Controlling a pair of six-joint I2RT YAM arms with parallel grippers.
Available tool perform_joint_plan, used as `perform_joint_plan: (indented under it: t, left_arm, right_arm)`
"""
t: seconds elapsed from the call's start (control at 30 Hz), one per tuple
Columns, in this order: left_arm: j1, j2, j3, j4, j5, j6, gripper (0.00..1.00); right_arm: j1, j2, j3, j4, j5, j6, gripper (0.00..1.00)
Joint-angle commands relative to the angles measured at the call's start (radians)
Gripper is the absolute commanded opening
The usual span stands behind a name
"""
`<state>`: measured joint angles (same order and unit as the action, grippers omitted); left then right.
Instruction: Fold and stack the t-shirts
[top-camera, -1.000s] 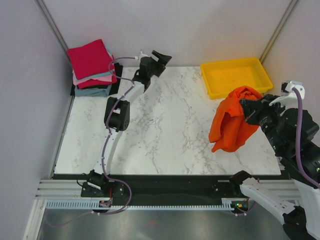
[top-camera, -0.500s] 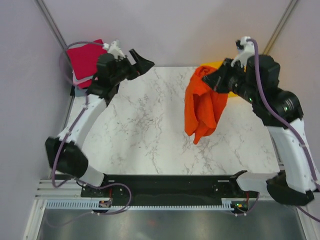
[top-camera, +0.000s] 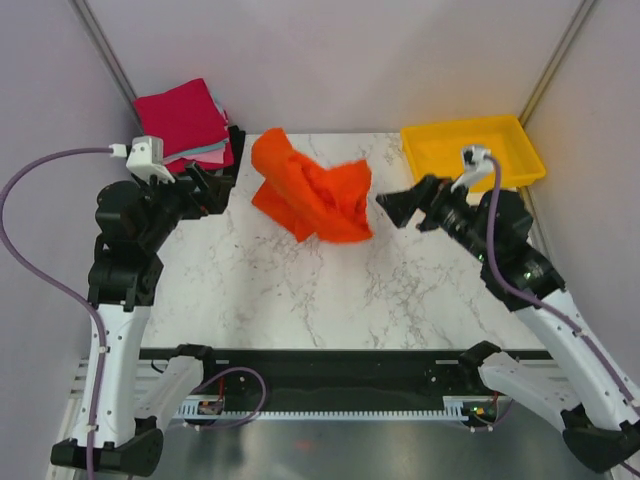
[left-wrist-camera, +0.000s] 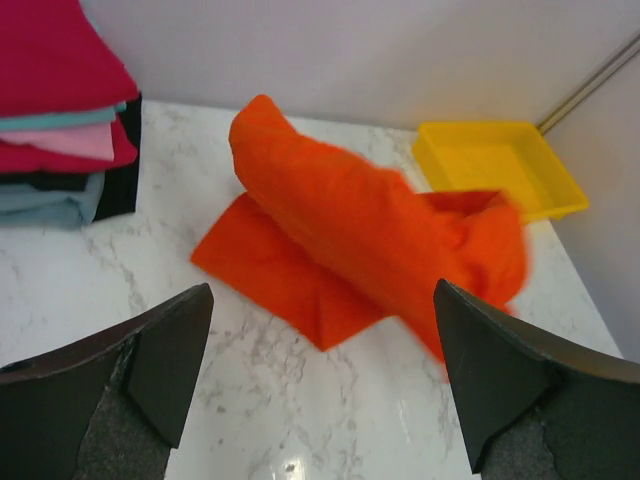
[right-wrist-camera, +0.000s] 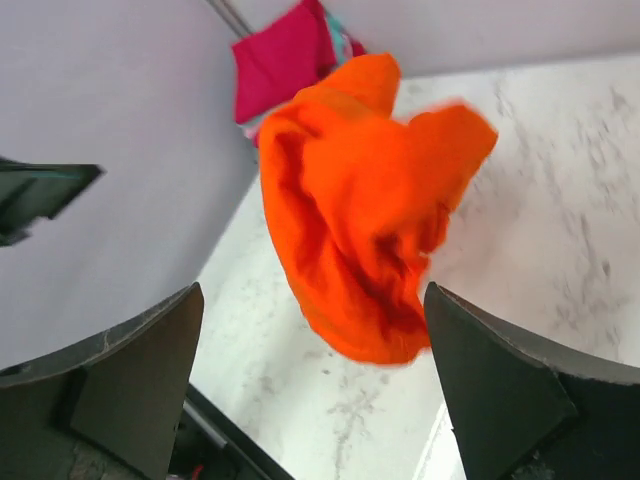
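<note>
A bright orange-red t-shirt (top-camera: 310, 195) is bunched at the back middle of the marble table (top-camera: 400, 290), free of both grippers. In the left wrist view one flat part of the orange t-shirt (left-wrist-camera: 350, 230) lies on the table, while a bulging fold stands above it with a blurred right edge. My left gripper (top-camera: 215, 188) is open just left of the shirt, jaws wide (left-wrist-camera: 320, 390). My right gripper (top-camera: 398, 203) is open just right of it, and the shirt (right-wrist-camera: 360, 230) hangs ahead of its empty jaws (right-wrist-camera: 315, 370). Folded t-shirts (top-camera: 185, 125) are stacked at the back left, crimson on top.
A yellow plastic tray (top-camera: 470, 150) stands at the back right corner. Grey walls close in the table on the left, back and right. The stack of t-shirts (left-wrist-camera: 60, 110) sits against the left wall.
My right gripper has opened and let go of the orange t-shirt, which has travelled left to the back middle of the table. Both arms have drawn back to either side of it.
</note>
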<state>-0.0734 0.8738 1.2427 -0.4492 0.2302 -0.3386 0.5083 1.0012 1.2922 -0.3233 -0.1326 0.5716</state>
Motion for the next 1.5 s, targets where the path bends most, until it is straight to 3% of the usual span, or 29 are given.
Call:
perform_joint_plan:
  t: [0.0, 0.13, 0.27, 0.4, 0.5, 0.6, 0.93, 1.27, 1.37, 1.4, 1.47]
  left_arm:
    - [0.006, -0.039, -0.092, -0.144, -0.045, 0.064, 1.0]
    - [0.003, -0.05, -0.213, -0.149, 0.037, 0.009, 0.96]
    - [-0.086, 0.026, -0.343, -0.094, 0.038, -0.025, 0.89]
    - [-0.476, 0.166, -0.342, -0.063, -0.226, -0.101, 0.9]
    - [-0.619, 0.311, -0.335, -0.016, -0.227, -0.221, 0.9]
    - [-0.741, 0.452, -0.325, 0.017, -0.331, -0.301, 0.88]
    - [-0.804, 0.649, -0.295, 0.151, -0.339, -0.237, 0.86]
    - [-0.934, 0.846, -0.197, 0.158, -0.436, -0.174, 0.79]
    - [-0.934, 0.876, -0.195, 0.153, -0.456, -0.163, 0.64]
    - [-0.934, 0.895, -0.196, 0.149, -0.465, -0.155, 0.53]
    - [-0.936, 0.909, -0.196, 0.136, -0.503, -0.154, 0.41]
  right_arm:
    - [0.007, -0.134, -0.415, 0.103, 0.166, 0.073, 0.98]
    - [0.006, -0.283, -0.534, 0.067, 0.221, 0.071, 0.98]
    - [0.006, -0.224, -0.501, -0.006, 0.222, 0.039, 0.98]
    - [0.006, -0.174, -0.508, -0.013, 0.257, 0.04, 0.98]
    - [0.006, -0.159, -0.516, -0.025, 0.318, 0.034, 0.98]
    - [0.006, -0.151, -0.521, -0.04, 0.358, 0.022, 0.98]
    - [0.006, -0.113, -0.551, -0.045, 0.364, 0.004, 0.98]
    - [0.004, -0.099, -0.561, -0.048, 0.375, -0.01, 0.98]
    - [0.004, -0.105, -0.561, -0.056, 0.383, -0.015, 0.98]
    - [0.004, -0.108, -0.561, -0.057, 0.386, -0.016, 0.98]
    - [0.006, -0.11, -0.561, -0.06, 0.389, -0.018, 0.98]
